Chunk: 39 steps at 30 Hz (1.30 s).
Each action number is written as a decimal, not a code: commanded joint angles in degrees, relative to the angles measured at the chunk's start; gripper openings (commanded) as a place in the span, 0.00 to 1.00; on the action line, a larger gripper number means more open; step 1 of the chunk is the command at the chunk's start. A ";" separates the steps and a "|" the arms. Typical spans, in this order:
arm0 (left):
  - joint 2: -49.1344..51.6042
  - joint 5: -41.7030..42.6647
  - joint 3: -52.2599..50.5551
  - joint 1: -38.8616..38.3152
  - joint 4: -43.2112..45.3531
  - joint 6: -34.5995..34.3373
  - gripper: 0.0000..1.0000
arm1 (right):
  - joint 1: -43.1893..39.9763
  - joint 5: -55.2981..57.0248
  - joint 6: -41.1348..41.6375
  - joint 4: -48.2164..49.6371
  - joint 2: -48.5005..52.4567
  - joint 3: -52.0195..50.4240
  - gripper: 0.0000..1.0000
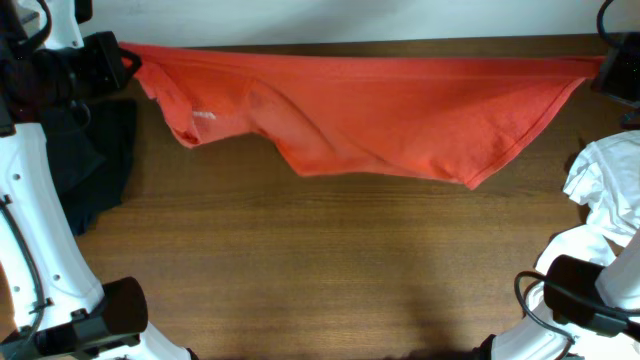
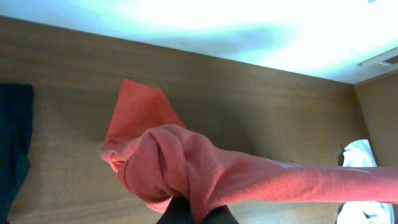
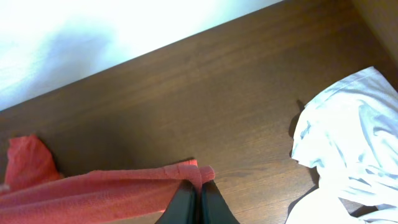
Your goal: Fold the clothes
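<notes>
The red-orange T-shirt [image 1: 370, 105] is stretched taut in the air across the far side of the table, its lower edge sagging, a bit of white print showing near its left end. My left gripper [image 1: 128, 62] is shut on the shirt's left end; in the left wrist view the bunched cloth [image 2: 186, 168] wraps over the fingers [image 2: 196, 214]. My right gripper [image 1: 603, 68] is shut on the shirt's right corner, seen pinched in the right wrist view [image 3: 199, 186]. A white shirt [image 1: 610, 190] lies crumpled at the right. A dark navy garment [image 1: 95, 165] lies at the left.
The brown wooden table [image 1: 320, 270] spans the view. The arm bases stand at the front left [image 1: 90, 320] and the front right [image 1: 580, 300]. The table's far edge meets a pale wall.
</notes>
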 commanded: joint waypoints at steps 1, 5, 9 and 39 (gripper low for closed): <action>-0.66 -1.77 0.79 1.42 0.13 0.90 0.00 | -1.22 3.72 -0.63 0.48 0.39 0.20 0.04; 2.12 -7.48 0.52 -1.40 12.04 0.92 0.00 | 0.37 3.28 -2.10 7.58 6.80 -0.11 0.04; 11.63 -12.44 0.52 -4.35 35.45 0.35 0.00 | 0.72 3.41 3.39 26.08 14.21 -0.09 0.04; 30.21 -5.03 -23.87 -12.79 9.94 1.53 0.36 | -0.07 18.95 4.13 15.87 15.56 -44.89 0.04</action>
